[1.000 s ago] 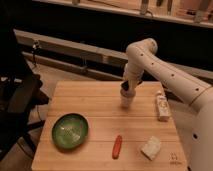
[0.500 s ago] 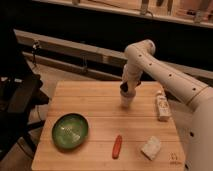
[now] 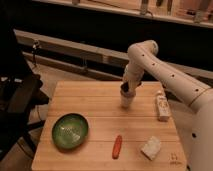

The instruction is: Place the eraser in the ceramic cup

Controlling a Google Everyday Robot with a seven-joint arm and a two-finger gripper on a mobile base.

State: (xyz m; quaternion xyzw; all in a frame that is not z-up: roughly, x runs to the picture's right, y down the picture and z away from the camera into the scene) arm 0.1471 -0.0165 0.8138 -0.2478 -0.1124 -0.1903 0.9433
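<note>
Since half a second ago my white arm (image 3: pixel 165 70) has barely shifted; its tool (image 3: pixel 128 91) sits in much the same spot, right over the mouth of the small white ceramic cup (image 3: pixel 127 100). From where I watch, the dark tip of the tool meets the cup's rim, and its fingers are half open and still opening, though I cannot tell whether anything is between them. I cannot make out the eraser at all: it may be hidden by the tool or inside the cup, but I cannot say which.

That cup stands upright on the light wooden worktop (image 3: pixel 90 97), toward the far edge and right of centre. To its right, near the worktop's right edge, a small white bottle with a printed label (image 3: pixel 162 107) lies on its side. On the near left sits a round green bowl (image 3: pixel 70 130), well apart from the cup. A slim orange-red carrot-shaped piece (image 3: pixel 117 146) lies near the front edge, and just to its right rests a pale white block, perhaps a sponge (image 3: pixel 151 148).
</note>
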